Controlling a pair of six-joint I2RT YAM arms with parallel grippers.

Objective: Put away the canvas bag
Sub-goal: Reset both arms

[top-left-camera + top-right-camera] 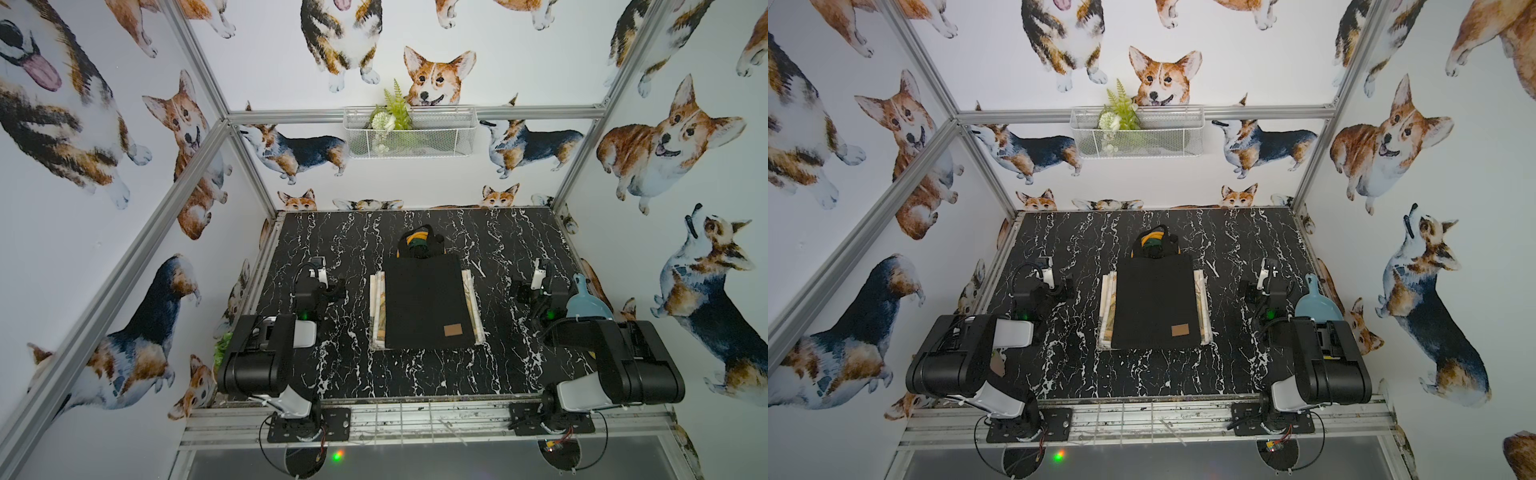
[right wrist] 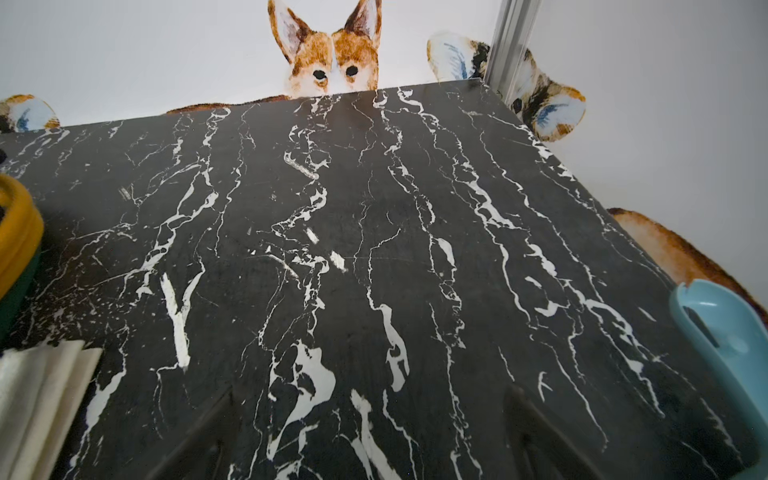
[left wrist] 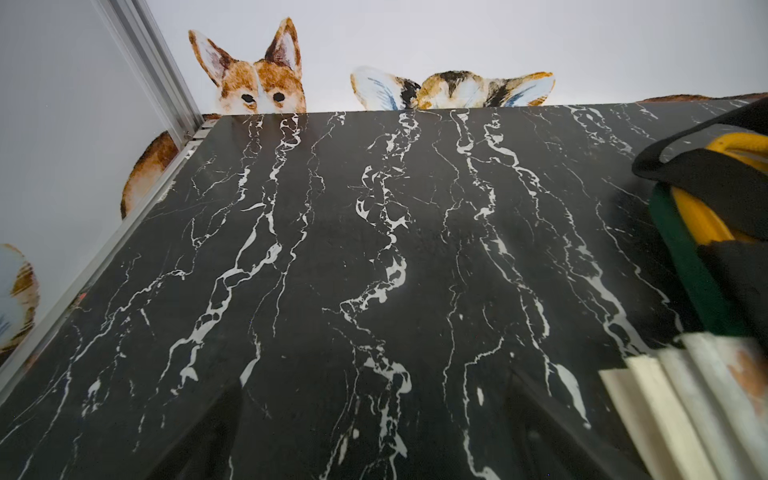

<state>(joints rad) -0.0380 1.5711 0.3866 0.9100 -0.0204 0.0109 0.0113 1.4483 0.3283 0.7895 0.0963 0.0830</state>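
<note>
The black canvas bag [image 1: 428, 303] lies flat in the middle of the dark marbled desk [image 1: 332, 365], clear in both top views. It has a small brown patch [image 1: 453, 330] near its front right corner. The bag rests on a stack of folded pale cloths [image 1: 376, 307], whose edges stick out on either side of it. At the bag's far end its handles bunch up with yellow and green straps [image 1: 417, 241].

The left hand [image 3: 374, 386] sits to the left of the bag, spread wide and grasping nothing. The right hand [image 2: 370, 390] sits to the bag's right, likewise released and empty. A light blue scoop [image 1: 586, 305] lies further right of the bag, beyond the right hand. On the wall behind the bag hangs a white wire basket [image 1: 409, 133] with a green plant [image 1: 395, 108] in it.
</note>
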